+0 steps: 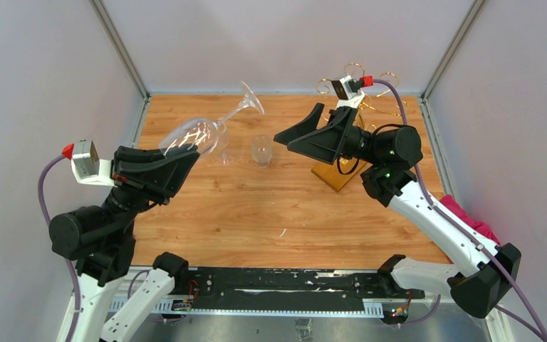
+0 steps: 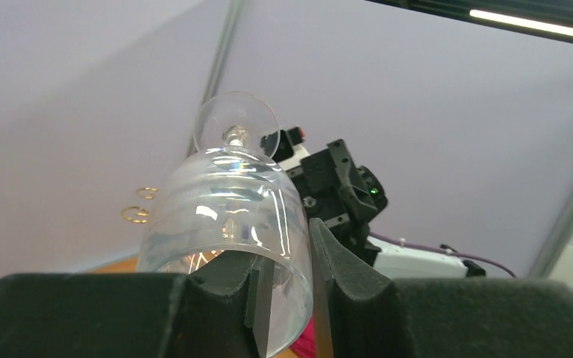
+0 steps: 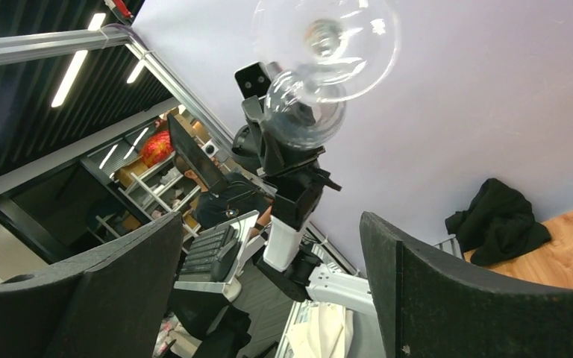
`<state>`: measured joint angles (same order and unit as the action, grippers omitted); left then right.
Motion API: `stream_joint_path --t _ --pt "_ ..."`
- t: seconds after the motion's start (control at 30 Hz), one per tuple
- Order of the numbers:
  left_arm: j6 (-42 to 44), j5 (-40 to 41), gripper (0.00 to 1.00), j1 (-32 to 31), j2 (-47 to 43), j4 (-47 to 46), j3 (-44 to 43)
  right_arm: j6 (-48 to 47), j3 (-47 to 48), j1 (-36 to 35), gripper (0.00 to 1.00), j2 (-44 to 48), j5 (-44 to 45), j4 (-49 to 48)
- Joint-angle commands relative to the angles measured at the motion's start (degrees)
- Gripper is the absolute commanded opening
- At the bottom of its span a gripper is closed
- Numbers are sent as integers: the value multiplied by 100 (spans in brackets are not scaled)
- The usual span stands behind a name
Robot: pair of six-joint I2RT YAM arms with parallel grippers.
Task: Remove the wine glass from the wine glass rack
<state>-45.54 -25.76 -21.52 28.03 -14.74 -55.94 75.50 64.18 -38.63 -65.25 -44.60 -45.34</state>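
Wood table (image 1: 256, 214); pale walls (image 1: 278, 43) — wine glass (image 1: 196, 134)

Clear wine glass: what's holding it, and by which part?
The left gripper pinches the clear wine glass by its bowl wall at the rim; right gripper open, empty.

The left arm (image 1: 92, 226) rises from 7 o'clock with its wrist tilted upward, its jaws aimed toward 1 o'clock and pinched on the bowl wall of the wine glass (image 1: 198, 134). The right arm (image 1: 438, 217) reaches in from 5 o'clock, elbow bent, its jaws spread wide, empty, facing 9 o'clock.
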Motion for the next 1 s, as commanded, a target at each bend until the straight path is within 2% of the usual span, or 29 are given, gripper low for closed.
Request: stream_joint_path --t 0.0,0.2,0.33,0.47,0.57,0.77,0.97 --pt "751 992 0 -2 -151 1254 -601 -379 -73 -86 93 244 76 95" --pt "1641 2053 0 -2 160 3231 -1753 -1385 145 -84 98 609 231 1491" --pt "2077 2800 0 -2 498 4478 -2565 -1774 284 -83 100 773 288 2008" --pt "2419 3164 0 -2 1086 5865 -3511 -2215 507 -84 100 890 405 2727" --pt "2577 3155 0 -2 1569 6693 -4083 -2482 622 -83 100 990 466 3011" --pt "2829 2818 0 -2 1738 7117 -4221 -2601 667 -85 100 1093 461 3088" --pt "2966 1471 0 -2 2117 7363 -4284 -2597 682 -83 100 1105 443 3083"
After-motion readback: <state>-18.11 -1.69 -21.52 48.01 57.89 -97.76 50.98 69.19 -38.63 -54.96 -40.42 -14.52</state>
